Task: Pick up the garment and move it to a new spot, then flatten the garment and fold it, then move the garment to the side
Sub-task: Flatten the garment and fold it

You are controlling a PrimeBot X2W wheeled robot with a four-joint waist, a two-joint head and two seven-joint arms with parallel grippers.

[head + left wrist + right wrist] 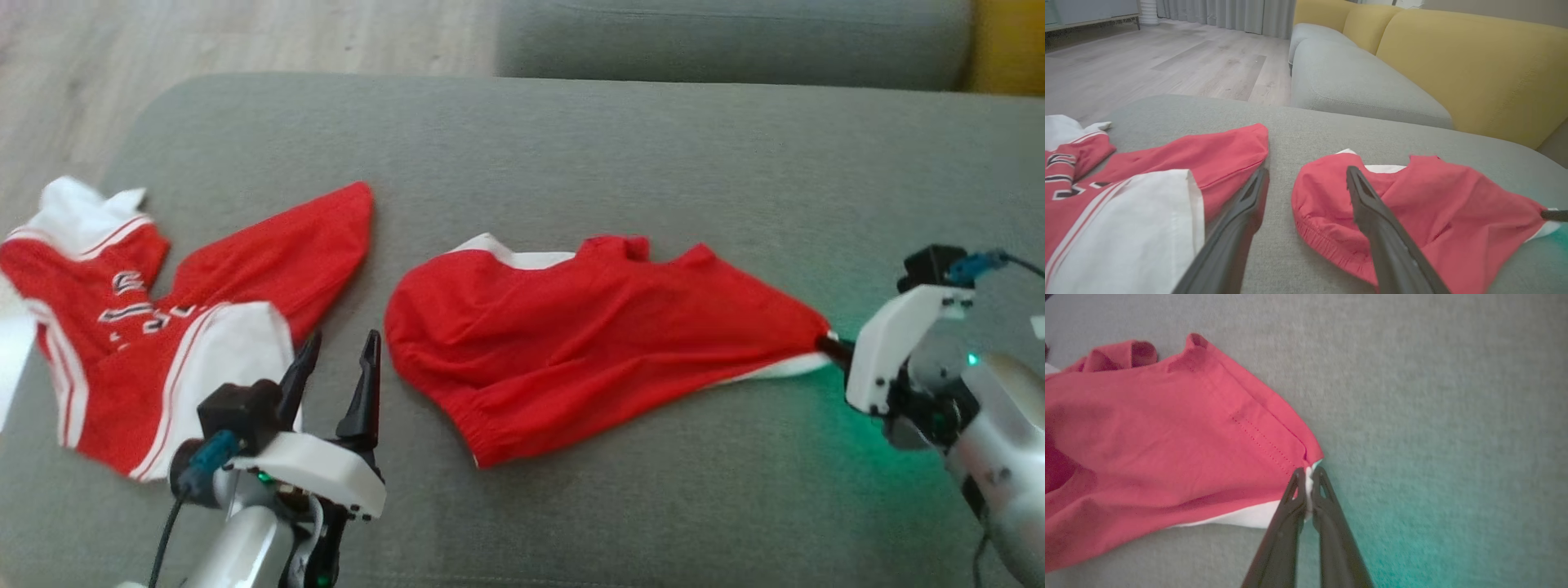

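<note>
at 9 o'clock in the head view a red-and-white jersey point(106, 359) lies spread over the left end of the grey cushion point(571, 139), its printed front up. just right of it, near 7 o'clock, the left jaws stand wide open and hold nothing. their dark fingers point(363, 392) point toward 12 o'clock, over bare cushion in the gap between the jersey and the next piece.

at the centre lies the red garment point(588, 343), rumpled and resting on the cushion. its gathered hem is at the 8 o'clock end and a white layer peeks out along the 12 o'clock and 4 o'clock edges. at 3 o'clock the right jaws are pinched shut on its pointed right corner. in the right wrist view the two fingers point(1284, 531) meet on the white edge there.

judging by this, the lift and the move to a new spot are done, and the right jaws are tugging the corner to flatten the garment. the rest of the flattening, the fold and the shift to the side are all left to do.

as for containers, nothing here holds anything; both pieces lie loose on the cushion, well apart from the sofa seat point(735, 41) at 12 o'clock.
</note>
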